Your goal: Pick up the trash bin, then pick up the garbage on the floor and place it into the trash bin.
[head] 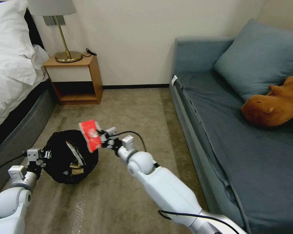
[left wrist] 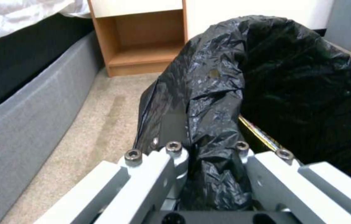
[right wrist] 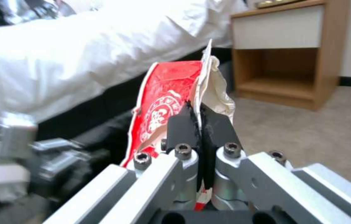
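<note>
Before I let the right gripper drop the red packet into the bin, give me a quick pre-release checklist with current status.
1. Right gripper shut on the red-and-white snack packet: ok.
2. Left gripper clamped on the trash bin rim: ok.
3. Bin mouth open and tilted toward the packet: ok.
4. Packet over the bin's far rim rather than fully over the opening: not ok.
5. Room left inside; wrappers already lie there: ok.
6. Other litter remaining on the carpet: cannot tell.

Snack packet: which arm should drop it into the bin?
Right. The right tool is already shut on the red-and-white snack packet at the trash bin opening. The left tool is clamped on the bin's bagged rim, holding it up.
</note>
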You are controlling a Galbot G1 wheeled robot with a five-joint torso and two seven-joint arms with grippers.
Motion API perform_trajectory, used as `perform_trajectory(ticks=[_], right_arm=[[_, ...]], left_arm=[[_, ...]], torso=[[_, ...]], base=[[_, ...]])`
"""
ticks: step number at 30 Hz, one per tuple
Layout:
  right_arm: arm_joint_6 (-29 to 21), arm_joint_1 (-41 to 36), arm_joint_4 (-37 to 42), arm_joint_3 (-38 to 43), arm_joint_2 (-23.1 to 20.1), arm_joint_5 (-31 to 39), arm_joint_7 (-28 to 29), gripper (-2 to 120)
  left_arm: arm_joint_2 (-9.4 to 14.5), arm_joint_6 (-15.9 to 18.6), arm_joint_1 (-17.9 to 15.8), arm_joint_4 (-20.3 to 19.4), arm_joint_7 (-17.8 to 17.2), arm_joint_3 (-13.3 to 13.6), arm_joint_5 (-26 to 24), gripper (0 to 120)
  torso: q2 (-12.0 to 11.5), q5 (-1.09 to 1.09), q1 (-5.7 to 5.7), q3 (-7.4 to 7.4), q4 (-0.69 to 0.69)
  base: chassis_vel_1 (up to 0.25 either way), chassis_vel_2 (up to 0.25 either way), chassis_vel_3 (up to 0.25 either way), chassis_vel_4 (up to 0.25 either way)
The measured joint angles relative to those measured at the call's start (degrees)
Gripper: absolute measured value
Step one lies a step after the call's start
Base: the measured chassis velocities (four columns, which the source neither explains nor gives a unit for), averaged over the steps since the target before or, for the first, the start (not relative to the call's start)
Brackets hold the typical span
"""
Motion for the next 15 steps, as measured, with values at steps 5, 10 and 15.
perform_trajectory(ticks=[5,10,15], right_arm=[[2.19,-1.20,-2.42,-1.37,0.12,-0.91,0.00,0],[5.13,-3.44,-5.98,-1.44,0.13,-4.33,-0.67,0],[7.03,-4.49,-8.51,-0.97,0.15,-6.34,-1.06,0]], left_arm=[[-0.39,0.06,0.75,-0.69,0.02,0.12,0.09,5],[-0.90,0.36,1.42,-1.77,0.02,0.08,0.04,5],[-1.55,0.94,1.79,-2.75,0.02,0.12,-0.04,5]], torso=[[0.00,0.00,0.00,0.00,-0.01],[0.00,0.00,0.00,0.00,-0.01],[0.00,0.00,0.00,0.00,-0.01]], base=[[0.000,0.000,0.000,0.000],[0.000,0.000,0.000,0.000],[0.000,0.000,0.000,0.000]])
